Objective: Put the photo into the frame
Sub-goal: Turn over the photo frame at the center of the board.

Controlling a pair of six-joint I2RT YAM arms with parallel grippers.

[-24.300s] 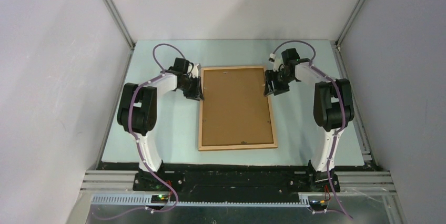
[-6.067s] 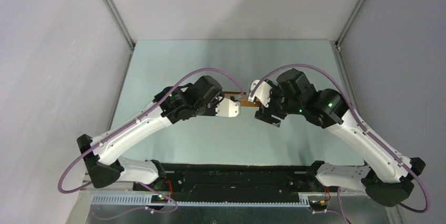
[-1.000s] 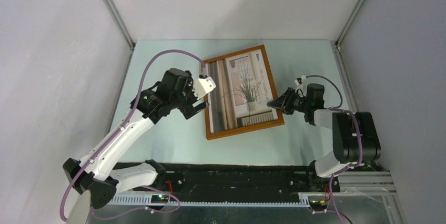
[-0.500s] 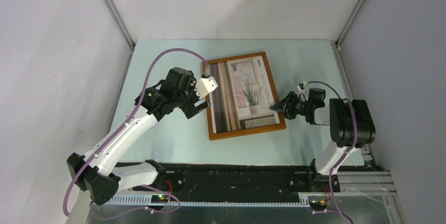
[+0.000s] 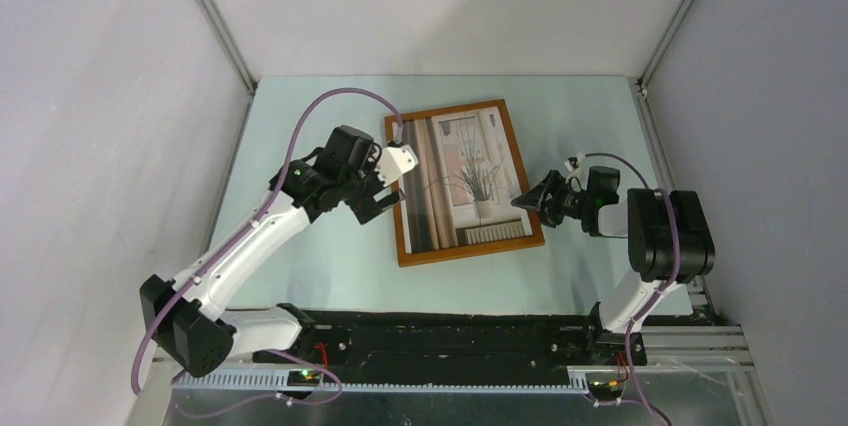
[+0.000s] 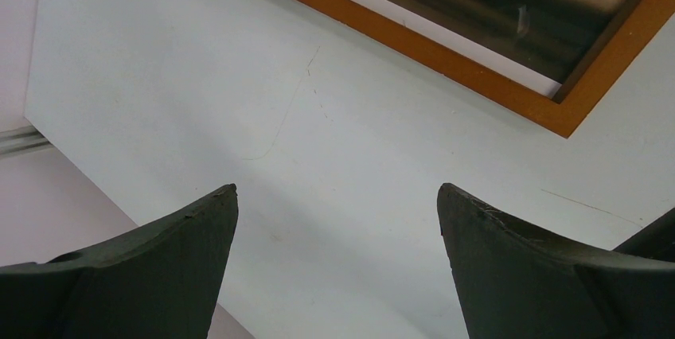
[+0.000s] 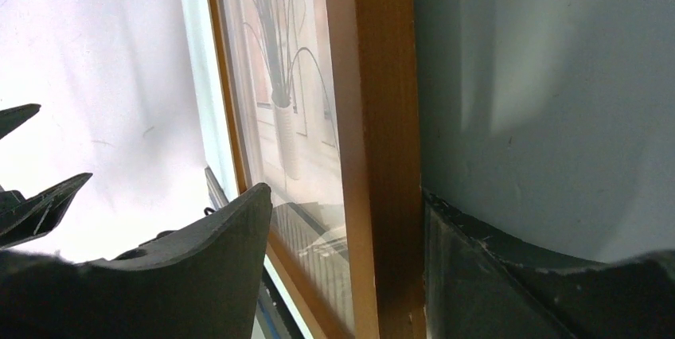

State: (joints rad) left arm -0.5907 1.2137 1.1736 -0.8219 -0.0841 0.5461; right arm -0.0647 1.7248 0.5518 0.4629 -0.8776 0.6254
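The frame [image 5: 471, 251], thin light-brown wood, lies flat on the table, turned a little counter-clockwise. Inside it, face up, is the photo [image 5: 465, 181] of a grassy potted plant at a window. My left gripper [image 5: 388, 191] hovers just off the frame's left rail, open and holding nothing. In the left wrist view, the left gripper [image 6: 336, 189] is over bare table, with a corner of the frame [image 6: 446, 68] beyond it. My right gripper [image 5: 522, 202] is at the right rail. In the right wrist view, the right gripper [image 7: 346, 193] is open astride the frame [image 7: 382, 76], one finger over the photo [image 7: 278, 76].
The pale green table top [image 5: 320, 246] is closed in by grey walls with metal posts [image 5: 215, 21] at the back corners. A black rail [image 5: 450, 331] carrying both arm bases runs along the near edge. Left of the frame, in the right wrist view, are the left gripper's fingertips [image 7: 36, 200].
The right gripper's jaws have widened and let go of the frame's right rail. The frame has settled slightly nearer. The left arm has shifted a little towards the frame.
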